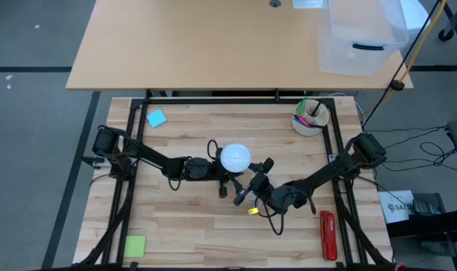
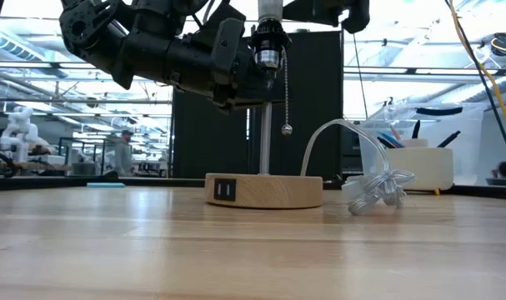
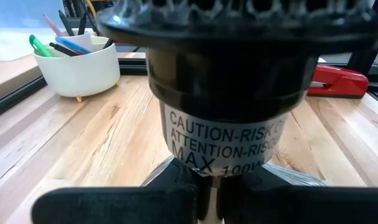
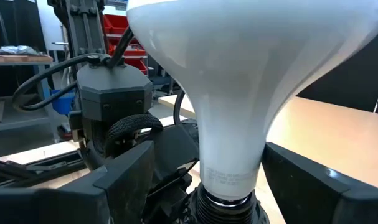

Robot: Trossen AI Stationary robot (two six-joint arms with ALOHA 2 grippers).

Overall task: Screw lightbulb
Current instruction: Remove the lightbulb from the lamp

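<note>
The lightbulb point(image 4: 238, 93) stands upright, long axis vertical, globe up and screw base down in the black socket point(image 3: 238, 68) atop the lamp's thin post point(image 2: 265, 137). In the high view it shows as a white disc at table centre. The post rises from a round wooden base point(image 2: 265, 191), a pull chain point(image 2: 285, 100) hanging beside it. The left gripper point(image 3: 207, 193) reaches in level from the left, its fingers clenched on the post just under the socket. The right gripper point(image 4: 204, 180) comes in from the right, forearm high above the table, its fingers point(image 4: 129, 180) spread wide to either side of the bulb's neck, not touching it. Farther back, a white cup of pens point(image 1: 310, 117) stands at the far right corner; a red stapler point(image 1: 327, 234) lies near the right edge.
</note>
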